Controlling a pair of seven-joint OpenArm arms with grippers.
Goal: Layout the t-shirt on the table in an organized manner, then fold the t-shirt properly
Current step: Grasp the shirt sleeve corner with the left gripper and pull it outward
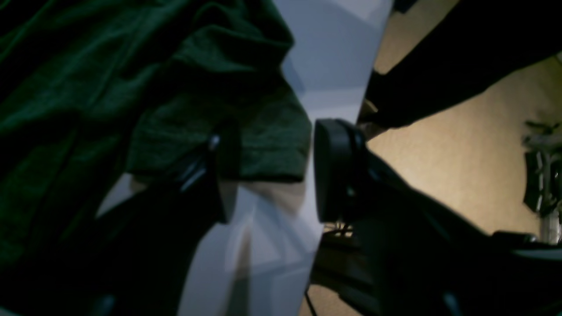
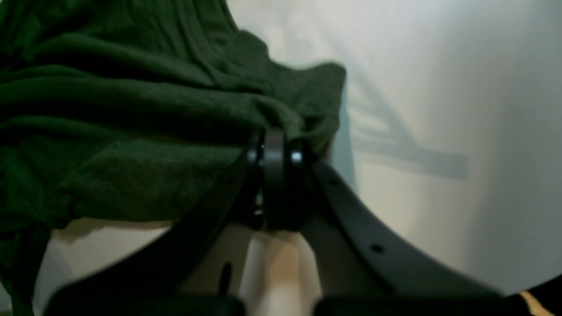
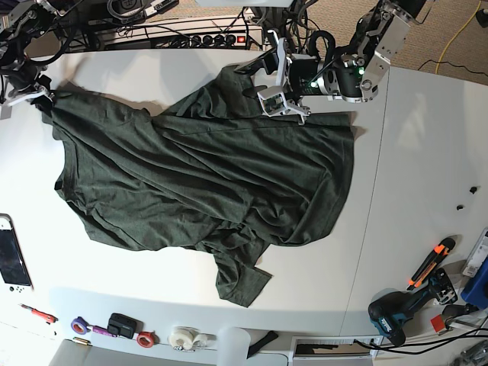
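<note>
Open end effector [image 1: 268, 171] apparently straddles t-shirt [image 1: 131, 101] hem.

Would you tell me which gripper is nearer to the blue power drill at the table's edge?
Left. The left gripper hangs over the t-shirt on the blue power drill's side; the right gripper pinches the shirt's opposite corner.

Along the near edge we see a black smartphone, a small red-handled tool [image 3: 38, 313], rolls of tape in purple [image 3: 78, 325], red [image 3: 146, 338] and white [image 3: 184, 337], and a small black box [image 3: 120, 324]. Toward the other corner lie an orange-and-black utility knife [image 3: 431, 261] and a teal-and-black cordless drill [image 3: 396, 313]. At the far edge we see a light grey power strip with a red switch [image 3: 206, 38] among tangled cables.
</note>
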